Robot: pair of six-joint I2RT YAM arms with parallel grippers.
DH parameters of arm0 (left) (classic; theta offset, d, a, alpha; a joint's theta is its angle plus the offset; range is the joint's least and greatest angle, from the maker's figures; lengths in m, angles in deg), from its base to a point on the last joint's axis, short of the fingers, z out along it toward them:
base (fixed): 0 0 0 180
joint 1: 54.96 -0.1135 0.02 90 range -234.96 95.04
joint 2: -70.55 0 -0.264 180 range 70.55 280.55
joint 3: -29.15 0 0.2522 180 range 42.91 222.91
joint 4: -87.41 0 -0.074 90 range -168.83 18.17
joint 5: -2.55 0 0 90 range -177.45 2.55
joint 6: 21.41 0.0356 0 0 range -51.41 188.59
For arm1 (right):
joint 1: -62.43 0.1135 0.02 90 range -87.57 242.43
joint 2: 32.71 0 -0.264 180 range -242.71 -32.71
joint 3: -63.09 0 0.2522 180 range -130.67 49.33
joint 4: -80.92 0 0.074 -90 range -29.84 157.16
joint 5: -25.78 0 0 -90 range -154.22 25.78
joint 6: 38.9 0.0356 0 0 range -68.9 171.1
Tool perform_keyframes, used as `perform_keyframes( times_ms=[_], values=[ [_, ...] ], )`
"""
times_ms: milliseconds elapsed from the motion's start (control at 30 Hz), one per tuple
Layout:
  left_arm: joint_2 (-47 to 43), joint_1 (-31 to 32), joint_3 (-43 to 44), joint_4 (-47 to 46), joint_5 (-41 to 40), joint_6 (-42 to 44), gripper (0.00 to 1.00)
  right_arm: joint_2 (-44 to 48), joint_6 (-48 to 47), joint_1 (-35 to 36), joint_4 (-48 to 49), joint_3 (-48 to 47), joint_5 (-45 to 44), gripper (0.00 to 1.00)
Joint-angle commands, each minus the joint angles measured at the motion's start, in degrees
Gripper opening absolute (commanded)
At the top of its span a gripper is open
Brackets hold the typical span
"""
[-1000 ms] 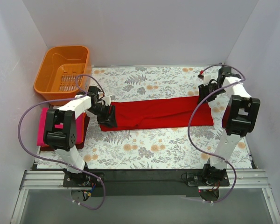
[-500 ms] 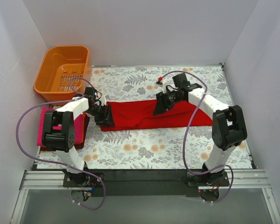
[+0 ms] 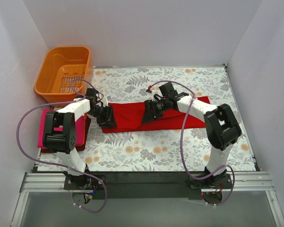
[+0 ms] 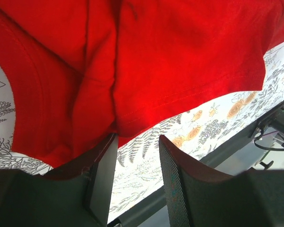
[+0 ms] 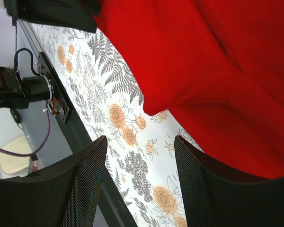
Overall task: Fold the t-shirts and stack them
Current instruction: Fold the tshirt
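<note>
A bright red t-shirt (image 3: pixel 128 116) lies folded into a long strip across the floral cloth. My left gripper (image 3: pixel 107 120) is at its left end. In the left wrist view the jaws (image 4: pixel 137 139) are open, and the red cloth (image 4: pixel 180 56) touches the tip of the left finger (image 4: pixel 102 179). My right gripper (image 3: pixel 148 115) is over the strip's middle, at its near edge. In the right wrist view it (image 5: pixel 139 142) is wide open and empty, with the shirt's edge (image 5: pixel 217 61) just beyond the fingertips. A folded magenta-pink t-shirt (image 3: pixel 41 130) lies at the far left, on a dark red one (image 3: pixel 87 130), partly hidden by my left arm.
An orange slotted basket (image 3: pixel 64 68) stands at the back left corner. The grey-and-orange floral cloth (image 3: pixel 146 146) covers the table. White walls close in the back and both sides. The black front rail (image 3: pixel 146 179) holds the arm bases.
My right arm has swung left from the far right end of the red shirt to its middle. My left gripper has barely moved.
</note>
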Motion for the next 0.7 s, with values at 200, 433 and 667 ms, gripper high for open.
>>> perform_keyframes(
  times_ms=[200, 433, 667],
  values=[
    [-0.8, -0.2, 0.3, -0.9, 1.5, -0.4, 0.35, -4.0, 11.9, 2.8, 5.5, 0.5, -1.5, 0.65],
    [-0.7, -0.2, -0.6, -1.0, 1.3, -0.7, 0.32, -7.7, 14.9, 3.5, 5.9, -1.5, -0.5, 0.64],
    [-0.3, -0.2, -0.3, 0.0, -2.6, -0.4, 0.38, -9.3, 16.0, 3.5, 6.1, -1.5, -0.2, 0.58]
  ],
)
